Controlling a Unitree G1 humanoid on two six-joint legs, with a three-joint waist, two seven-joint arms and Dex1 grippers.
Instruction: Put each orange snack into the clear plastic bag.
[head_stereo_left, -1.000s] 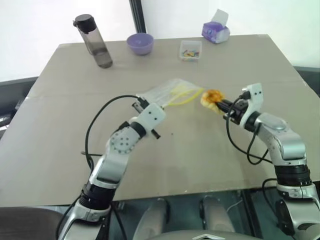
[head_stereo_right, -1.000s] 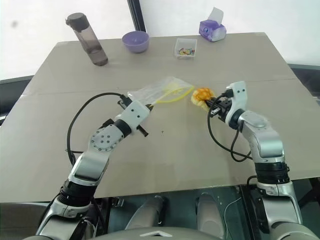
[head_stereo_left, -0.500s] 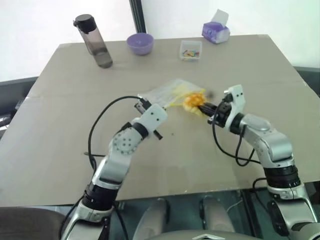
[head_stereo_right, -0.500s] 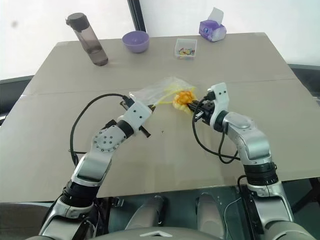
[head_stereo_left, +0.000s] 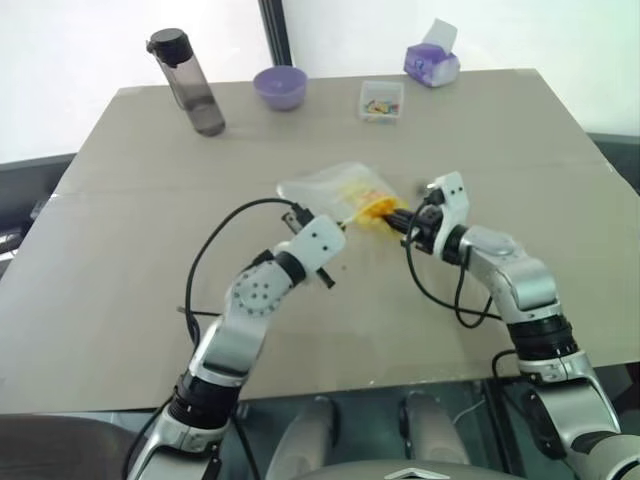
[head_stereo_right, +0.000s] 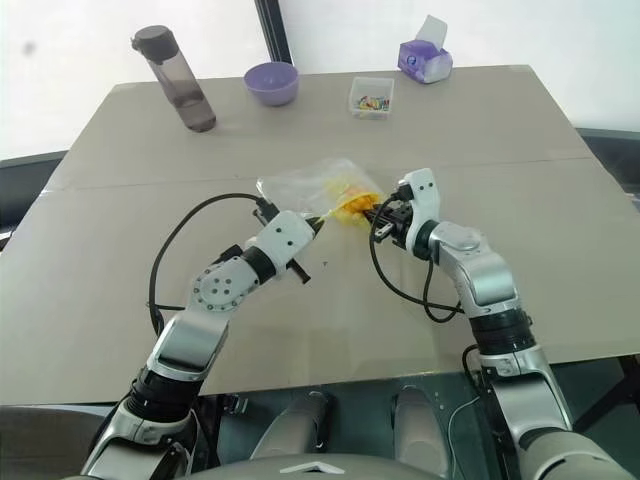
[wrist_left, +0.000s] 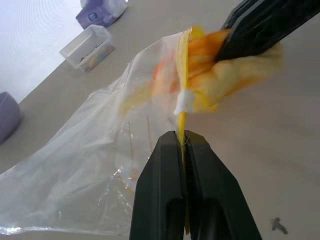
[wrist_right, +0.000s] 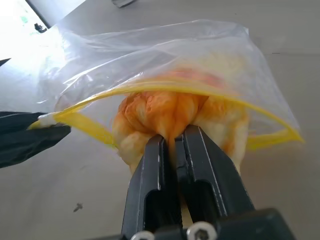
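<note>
The left tool (wrist_left: 183, 145) pinches the yellow strip (wrist_right: 165, 90) of the clear plastic bag (wrist_left: 85, 165) to hold its mouth open above the surface (head_stereo_left: 150, 250), while the right tool (wrist_right: 172, 145), clamped on 1 orange snack (wrist_right: 175, 112), sits at that opening.

- I see a wide beige table (head_stereo_left: 150, 250), with a faint seam across its top.
- Behind it, bright daylight floods in through a window (head_stereo_left: 80, 70) split by a dark vertical frame post (head_stereo_left: 275, 30).
- Dark floor (head_stereo_left: 20, 190) shows at the table's left and right edges.
</note>
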